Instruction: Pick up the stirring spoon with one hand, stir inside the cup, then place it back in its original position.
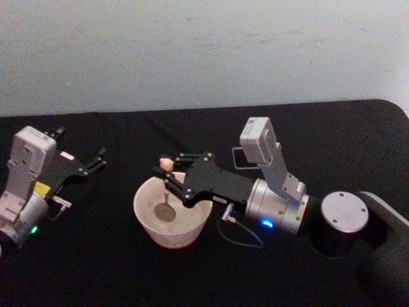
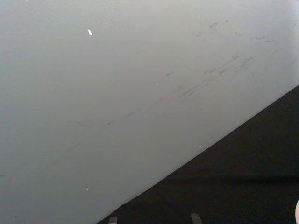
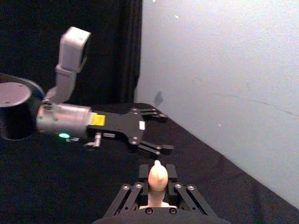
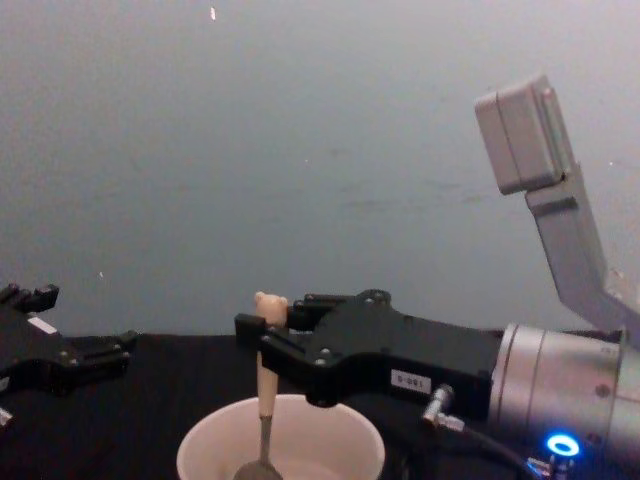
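Observation:
The beige cup point(image 1: 167, 220) stands at the middle of the black table. Over it, my right gripper point(image 1: 167, 176) is shut on the cream-pink handle of the stirring spoon point(image 1: 165, 192). The spoon stands upright with its bear head above the fingers and its metal bowl down inside the cup point(image 4: 290, 432). From the chest, the spoon point(image 4: 265, 385) drops straight into the cup from the right gripper point(image 4: 266, 342). The bear head of the spoon point(image 3: 157, 176) shows between the right fingers. A thin grey square outline, the original position's holder point(image 1: 236, 157), sits behind my right wrist, partly hidden. My left gripper point(image 1: 96, 160) rests open at the far left.
The black cloth's far edge meets a pale wall point(image 1: 204, 51) close behind the cup. My right arm's body point(image 1: 342, 220) takes up the right side of the table. The left gripper point(image 3: 152, 133) hangs open to the left of the spoon.

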Robot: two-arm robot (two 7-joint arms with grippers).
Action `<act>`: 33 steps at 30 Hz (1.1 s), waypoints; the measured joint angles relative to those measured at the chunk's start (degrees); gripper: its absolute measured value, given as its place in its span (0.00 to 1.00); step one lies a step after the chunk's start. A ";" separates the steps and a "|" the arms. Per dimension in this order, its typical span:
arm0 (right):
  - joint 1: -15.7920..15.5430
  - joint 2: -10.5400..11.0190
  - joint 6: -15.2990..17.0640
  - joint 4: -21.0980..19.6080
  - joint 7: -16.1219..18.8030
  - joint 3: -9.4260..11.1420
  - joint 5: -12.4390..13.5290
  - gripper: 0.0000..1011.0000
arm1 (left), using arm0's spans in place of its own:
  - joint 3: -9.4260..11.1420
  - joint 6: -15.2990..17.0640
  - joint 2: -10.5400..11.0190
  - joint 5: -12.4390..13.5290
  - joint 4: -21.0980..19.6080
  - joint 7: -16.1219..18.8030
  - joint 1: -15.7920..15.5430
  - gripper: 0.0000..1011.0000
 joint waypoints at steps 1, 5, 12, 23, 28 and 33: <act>0.28 -0.25 -0.13 0.57 -0.29 0.14 -0.18 0.21 | 0.00 0.00 0.00 0.00 0.00 0.00 0.00 0.99; 0.77 -0.62 -0.28 1.57 -1.08 0.74 -0.44 0.21 | 0.00 0.00 0.00 0.00 0.00 0.00 0.00 0.99; 0.88 -0.26 -0.45 2.20 -2.03 1.89 -0.94 0.21 | 0.00 0.00 0.00 0.00 0.00 0.00 0.00 0.99; -1.62 2.36 0.42 -1.01 -1.46 3.43 -0.07 0.21 | 0.00 0.00 0.00 0.00 0.00 0.00 0.00 0.99; -2.85 3.39 0.75 -3.14 -0.62 3.55 0.71 0.21 | 0.00 0.00 0.00 0.00 0.00 0.00 0.00 0.99; -3.76 4.04 1.12 -4.97 0.68 2.68 1.39 0.21 | 0.00 0.00 0.00 0.00 0.00 0.00 0.00 0.99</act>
